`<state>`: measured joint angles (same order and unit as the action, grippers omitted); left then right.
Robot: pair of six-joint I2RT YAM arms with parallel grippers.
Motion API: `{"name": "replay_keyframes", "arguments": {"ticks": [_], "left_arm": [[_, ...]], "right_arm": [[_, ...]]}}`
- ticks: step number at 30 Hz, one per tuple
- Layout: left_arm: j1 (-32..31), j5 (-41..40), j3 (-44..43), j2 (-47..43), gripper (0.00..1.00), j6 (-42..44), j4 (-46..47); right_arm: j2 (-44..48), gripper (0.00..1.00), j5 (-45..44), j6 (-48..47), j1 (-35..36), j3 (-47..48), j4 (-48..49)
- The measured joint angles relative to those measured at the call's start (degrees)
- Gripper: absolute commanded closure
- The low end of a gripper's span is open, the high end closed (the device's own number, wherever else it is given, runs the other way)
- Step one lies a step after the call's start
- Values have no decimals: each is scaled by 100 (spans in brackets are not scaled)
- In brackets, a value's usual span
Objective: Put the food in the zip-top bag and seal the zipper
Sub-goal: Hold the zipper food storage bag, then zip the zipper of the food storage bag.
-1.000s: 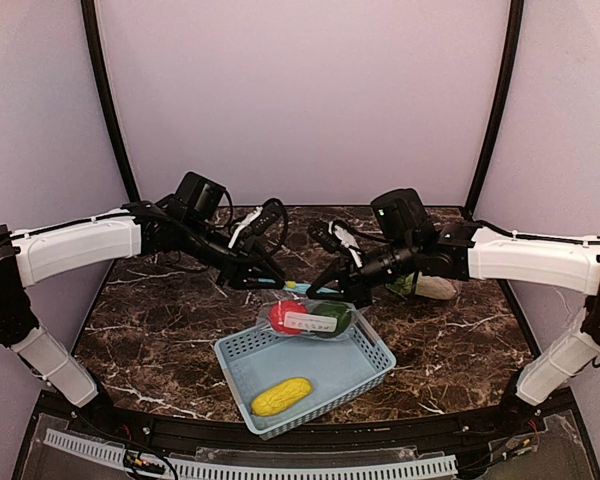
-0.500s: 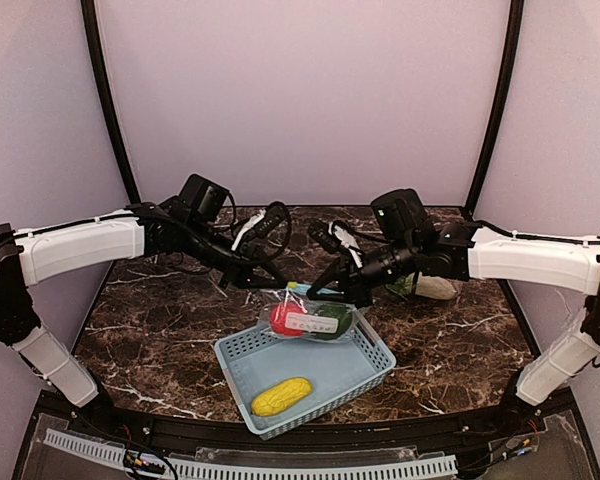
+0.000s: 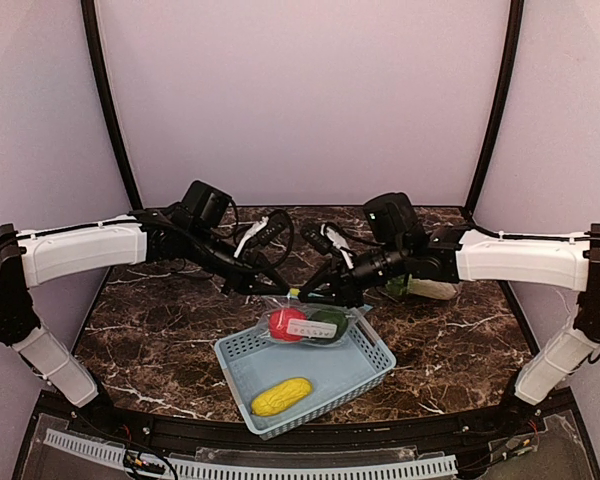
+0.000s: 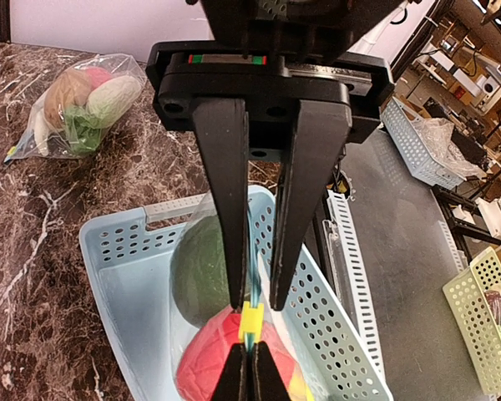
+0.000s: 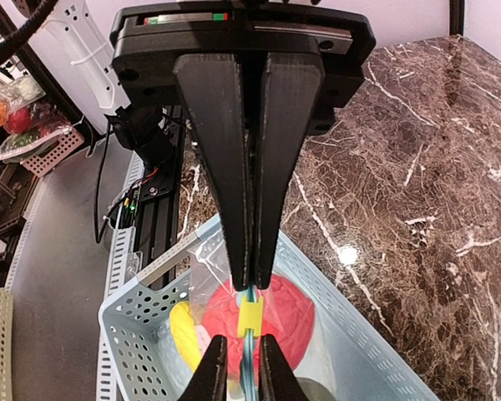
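Observation:
The clear zip-top bag (image 3: pixel 310 322) hangs into the basket with a red apple (image 3: pixel 283 320) and a dark green round fruit (image 3: pixel 330 322) inside. Its teal zipper strip carries a yellow slider (image 4: pixel 250 320). My left gripper (image 4: pixel 256 305) is shut on the strip just behind the slider. My right gripper (image 5: pixel 249 286) is closing on the strip on the slider's other side. In the top view the left gripper (image 3: pixel 283 291) and right gripper (image 3: pixel 305 293) meet tip to tip above the bag. Yellow corn (image 3: pixel 280 396) lies loose in the basket.
The light blue basket (image 3: pixel 375 362) stands at the front middle of the marble table. A second clear bag (image 3: pixel 420 287) holding potato, radish and greens lies at the right, behind my right arm. Purple walls enclose the table.
Both grippers have closed in on each other along the zipper and now meet at the yellow slider. The bag has stayed over the basket.

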<state>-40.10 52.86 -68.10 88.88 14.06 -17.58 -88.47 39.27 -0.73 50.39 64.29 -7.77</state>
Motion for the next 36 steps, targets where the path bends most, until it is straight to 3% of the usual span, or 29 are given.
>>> {"name": "replay_keyframes", "arguments": {"ticks": [3, 7, 10, 12, 14, 20, 22, 29, 36], "left_arm": [[0, 2, 0, -2, 99, -20, 26], [0, 9, 2, -7, 98, -33, 31], [0, 33, 2, -7, 69, -52, 39], [0, 74, 2, -7, 59, -131, 125], [-4, 116, 4, -7, 54, -164, 199], [-66, 223, 63, -7, 51, -334, 433], [-98, 229, 81, -4, 52, -374, 455], [-190, 234, 85, 39, 82, -466, 560], [-188, 177, 87, 103, 99, -474, 599]], "right_arm": [[-13, 100, -2, 26, 4, 0, 11], [-13, 100, -26, 52, 4, 0, 13], [-13, 100, -28, 59, 4, 0, 15], [-13, 100, -17, 59, 15, 0, 17], [-13, 100, -7, 61, 20, 0, 22], [-13, 100, -2, 61, 20, 0, 48], [-13, 100, -2, 61, 22, 0, 48], [-13, 100, -2, 61, 22, 0, 50], [-13, 100, -7, 59, 26, -2, 39]]}}
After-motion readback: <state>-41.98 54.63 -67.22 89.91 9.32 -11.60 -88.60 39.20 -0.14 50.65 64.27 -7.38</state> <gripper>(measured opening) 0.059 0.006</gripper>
